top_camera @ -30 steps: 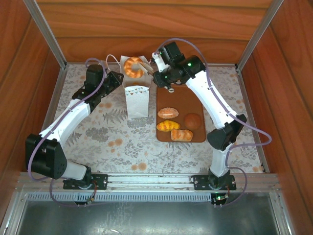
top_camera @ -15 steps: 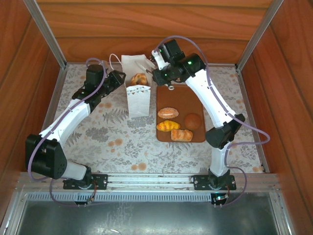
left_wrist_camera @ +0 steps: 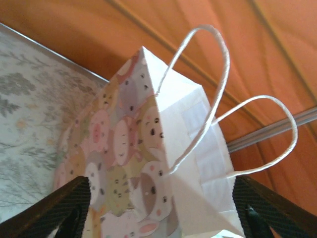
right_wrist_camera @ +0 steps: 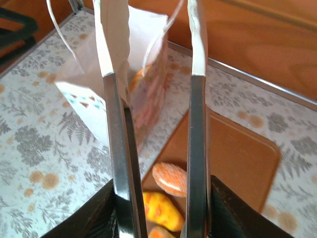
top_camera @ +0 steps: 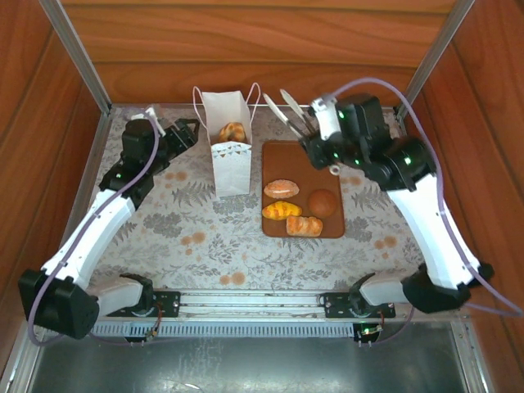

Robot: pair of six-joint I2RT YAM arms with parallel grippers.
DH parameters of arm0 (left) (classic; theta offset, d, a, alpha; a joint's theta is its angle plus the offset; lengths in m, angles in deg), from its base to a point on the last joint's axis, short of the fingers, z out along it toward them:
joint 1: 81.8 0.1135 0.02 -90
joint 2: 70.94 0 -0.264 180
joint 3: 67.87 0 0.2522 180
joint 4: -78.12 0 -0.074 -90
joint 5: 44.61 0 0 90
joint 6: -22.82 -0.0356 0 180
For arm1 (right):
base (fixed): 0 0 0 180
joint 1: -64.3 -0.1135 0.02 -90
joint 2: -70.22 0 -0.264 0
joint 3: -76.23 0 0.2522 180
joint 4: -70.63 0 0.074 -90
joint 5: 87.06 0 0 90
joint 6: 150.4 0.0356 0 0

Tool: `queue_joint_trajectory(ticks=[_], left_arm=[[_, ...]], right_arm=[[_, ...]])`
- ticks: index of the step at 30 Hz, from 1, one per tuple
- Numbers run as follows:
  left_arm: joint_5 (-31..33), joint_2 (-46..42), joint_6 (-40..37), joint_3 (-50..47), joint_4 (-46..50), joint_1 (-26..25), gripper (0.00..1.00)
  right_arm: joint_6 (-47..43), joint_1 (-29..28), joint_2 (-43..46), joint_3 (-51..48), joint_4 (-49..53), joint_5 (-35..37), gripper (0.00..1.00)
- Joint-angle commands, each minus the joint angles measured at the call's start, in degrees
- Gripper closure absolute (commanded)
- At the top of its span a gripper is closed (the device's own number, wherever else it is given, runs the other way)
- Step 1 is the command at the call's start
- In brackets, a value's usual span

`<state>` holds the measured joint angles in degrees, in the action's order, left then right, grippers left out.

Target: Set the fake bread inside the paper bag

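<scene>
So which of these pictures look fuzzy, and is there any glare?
Left wrist: the paper bag looks soft, wood behind smeared. Right wrist: the fingers blur near the lens. Top external: sharp, even light, pale sheen on the metal sheet.

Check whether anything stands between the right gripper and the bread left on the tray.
Nothing visible does. The right gripper hangs open beyond the tray's far edge; four breads lie uncovered on it, beside the paper bag.

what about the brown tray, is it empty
No, four pieces of fake bread lie on the brown tray.
</scene>
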<state>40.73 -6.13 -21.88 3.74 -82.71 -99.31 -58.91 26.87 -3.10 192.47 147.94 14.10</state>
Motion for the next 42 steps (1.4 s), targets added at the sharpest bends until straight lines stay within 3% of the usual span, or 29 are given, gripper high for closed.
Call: queue_joint_trajectory(ticks=[1, 6, 9, 11, 14, 26, 42], left_arm=[[5.5, -2.6, -1.5, -3.0, 1.8, 0.5, 0.16], [6.9, -4.0, -3.1, -3.8, 3.7, 0.6, 0.13], [5.4, -3.8, -3.8, -3.8, 3.7, 0.6, 0.12], [3.7, -3.8, -4.2, -4.1, 2.7, 0.6, 0.06], [2.2, -3.9, -4.4, -5.3, 0.8, 0.6, 0.0], [-1.0, -1.7, -6.6, -4.0, 1.2, 0.6, 0.0], [-0.8, 0.1, -7.1, -3.0, 1.4, 0.7, 0.0]], right_arm=[[0.3, 0.9, 3.8, -9.4, 1.6, 4.5, 0.55], [-7.8, 1.7, 10.5, -25.2, -1.6, 6.4, 0.55], [-12.4, 2.2, 9.9, -31.7, -3.3, 5.9, 0.55], [-14.4, 2.3, 7.9, -33.5, -3.7, 5.9, 0.55], [-17.1, 2.3, 4.6, -34.8, -5.1, 5.7, 0.55], [-27.1, 4.2, -5.1, -32.1, -11.1, 2.2, 0.49], [-30.5, 7.8, -9.0, -31.5, -11.8, -3.6, 0.43]])
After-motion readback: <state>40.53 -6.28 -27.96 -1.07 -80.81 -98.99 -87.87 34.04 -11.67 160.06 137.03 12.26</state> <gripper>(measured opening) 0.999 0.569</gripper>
